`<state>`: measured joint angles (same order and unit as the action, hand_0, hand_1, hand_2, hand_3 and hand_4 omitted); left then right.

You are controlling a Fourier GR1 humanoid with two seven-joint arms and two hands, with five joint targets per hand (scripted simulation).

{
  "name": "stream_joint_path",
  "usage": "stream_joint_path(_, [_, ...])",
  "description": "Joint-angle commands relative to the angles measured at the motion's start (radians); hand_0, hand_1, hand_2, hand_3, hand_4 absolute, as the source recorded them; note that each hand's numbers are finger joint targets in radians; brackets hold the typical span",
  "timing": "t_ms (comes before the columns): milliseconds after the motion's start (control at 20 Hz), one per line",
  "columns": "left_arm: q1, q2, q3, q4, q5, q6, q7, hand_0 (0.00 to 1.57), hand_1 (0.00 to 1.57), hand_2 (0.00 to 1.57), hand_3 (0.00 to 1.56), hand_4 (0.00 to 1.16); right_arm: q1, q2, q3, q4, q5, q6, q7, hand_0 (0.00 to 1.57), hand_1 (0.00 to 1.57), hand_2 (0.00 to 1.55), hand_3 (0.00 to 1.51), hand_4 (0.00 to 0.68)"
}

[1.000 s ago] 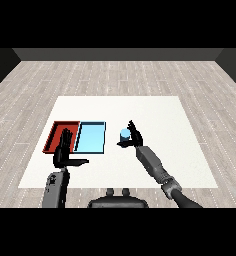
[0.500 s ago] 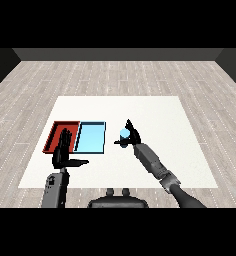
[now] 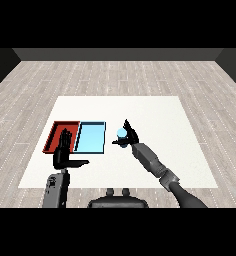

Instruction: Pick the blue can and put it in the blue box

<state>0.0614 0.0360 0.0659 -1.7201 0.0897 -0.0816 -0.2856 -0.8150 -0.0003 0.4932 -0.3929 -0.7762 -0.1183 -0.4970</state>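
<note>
The white table stood on a grey wood floor. The red tray and the blue tray lay side by side. The right hand curled round the blue can, just right of the blue tray. The left hand was open and held nothing.

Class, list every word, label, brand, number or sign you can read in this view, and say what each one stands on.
None: no readable text shows anywhere.
Blue can: plain blue, no label visible; the right hand curls round it.
Light blue tray: no marking.
Red tray: no marking; partly hidden by the left hand.
White table: no print or sign.
</note>
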Motion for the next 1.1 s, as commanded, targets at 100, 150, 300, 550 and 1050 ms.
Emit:
stream_joint_path(100, [-0.1, 0.031, 0.051, 0.079, 0.02, 0.0, 0.01, 0.0, 0.0, 0.0, 0.0, 0.0, -0.012, 0.0, 0.039, 0.026, -0.069, -0.146, 0.028, 0.55, 0.55, 0.72, 0.62, 0.0])
stream_joint_path(150, [-0.052, 0.016, 0.03, 0.031, 0.016, 0.007, 0.027, 0.0, 0.0, 0.0, 0.0, 0.0, -0.036, 0.0, 0.099, -0.002, -0.061, -0.248, 0.09, 1.39, 1.39, 1.41, 1.34, 0.431])
stream_joint_path(300, [-0.02, 0.0, 0.013, -0.019, 0.007, 0.021, 0.036, 0.0, 0.0, 0.0, 0.0, 0.0, -0.086, 0.0, 0.176, 0.062, 0.01, -0.33, 0.145, 1.56, 1.56, 1.55, 1.5, 0.539])
stream_joint_path(550, [-0.013, 0.009, 0.011, 0.012, 0.005, -0.001, 0.011, 0.0, 0.0, 0.0, 0.0, 0.0, -0.029, 0.0, 0.277, 0.06, 0.027, -0.379, 0.162, 1.45, 1.45, 1.53, 1.5, 0.523])
stream_joint_path(1050, [-0.071, 0.01, -0.011, 0.078, -0.014, -0.009, 0.016, 0.0, 0.0, 0.0, 0.0, 0.0, -0.132, -0.01, 0.201, 0.001, 0.084, -0.308, 0.118, 1.49, 1.49, 1.46, 1.4, 0.562])
